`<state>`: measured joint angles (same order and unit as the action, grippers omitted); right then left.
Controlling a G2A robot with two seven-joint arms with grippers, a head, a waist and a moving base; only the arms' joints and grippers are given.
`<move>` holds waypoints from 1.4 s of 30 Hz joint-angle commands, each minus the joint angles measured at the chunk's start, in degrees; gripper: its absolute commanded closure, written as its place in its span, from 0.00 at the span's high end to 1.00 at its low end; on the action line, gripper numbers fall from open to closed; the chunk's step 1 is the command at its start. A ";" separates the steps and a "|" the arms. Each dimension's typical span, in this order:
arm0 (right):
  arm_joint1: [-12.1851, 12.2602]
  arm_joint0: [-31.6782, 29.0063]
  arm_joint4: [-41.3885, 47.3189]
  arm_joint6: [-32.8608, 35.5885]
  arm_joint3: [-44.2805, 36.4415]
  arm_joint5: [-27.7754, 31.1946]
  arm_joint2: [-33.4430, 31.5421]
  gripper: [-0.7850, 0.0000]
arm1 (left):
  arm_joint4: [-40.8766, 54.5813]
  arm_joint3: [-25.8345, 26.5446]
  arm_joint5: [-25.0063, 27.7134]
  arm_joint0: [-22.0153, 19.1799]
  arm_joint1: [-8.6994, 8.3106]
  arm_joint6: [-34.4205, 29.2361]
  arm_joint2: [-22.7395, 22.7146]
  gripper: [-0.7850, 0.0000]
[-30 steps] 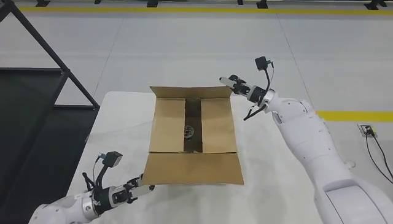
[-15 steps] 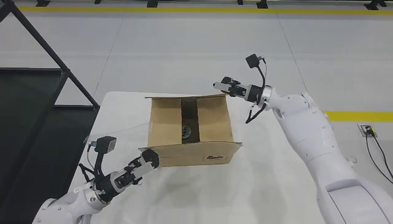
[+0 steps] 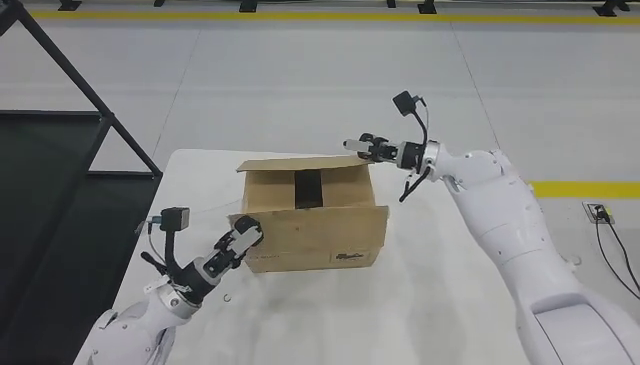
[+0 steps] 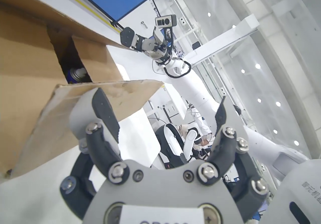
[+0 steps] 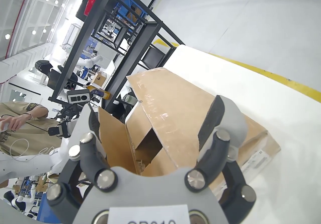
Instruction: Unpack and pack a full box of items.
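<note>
Since the earlier frames, the near flap (image 4: 130,99) of the box (image 3: 315,227), which had lain spread outward, had been lifted up, and the far flap (image 3: 300,163) had been tipped inward. The left gripper (image 3: 240,235) had risen to the box's near left corner, and the right gripper (image 3: 352,146) had drawn in over the box's far right corner.

In the top view, the box sat on the white table (image 3: 440,295) with a dark gap down its middle between the two inner flaps. The left gripper was at the box's near left corner; the right one was at the right end of the far flap.

In the left wrist view, the left gripper (image 4: 161,99) stood spread wide, one finger (image 4: 105,109) against the near flap and the other clear of the box. A can (image 4: 77,74) with a pale cap showed inside the box, through the gap. The right gripper (image 4: 128,36) touched the far flap's edge.

In the right wrist view, the right gripper (image 5: 154,119) was also spread wide, its fingers on either side of the box's raised cardboard, gripping nothing.
</note>
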<state>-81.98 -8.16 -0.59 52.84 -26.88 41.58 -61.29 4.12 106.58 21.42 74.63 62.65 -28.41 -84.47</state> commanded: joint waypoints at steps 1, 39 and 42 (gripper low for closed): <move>0.30 -0.79 0.82 1.69 -2.13 -3.05 -0.31 1.00 | -1.40 -0.73 -0.65 -0.92 0.15 1.50 0.80 1.00; 2.51 -6.43 8.26 17.63 -15.22 -28.10 0.02 1.00 | -18.63 -11.57 -8.07 -14.92 3.29 12.38 13.83 1.00; 2.63 -6.64 8.91 17.81 -14.03 -27.24 -0.16 1.00 | -16.31 -10.74 -7.04 -14.19 3.28 13.22 12.35 1.00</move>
<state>-79.38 -14.75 8.16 70.58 -41.25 14.06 -61.40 -13.13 95.54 14.06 60.14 65.96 -15.43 -71.47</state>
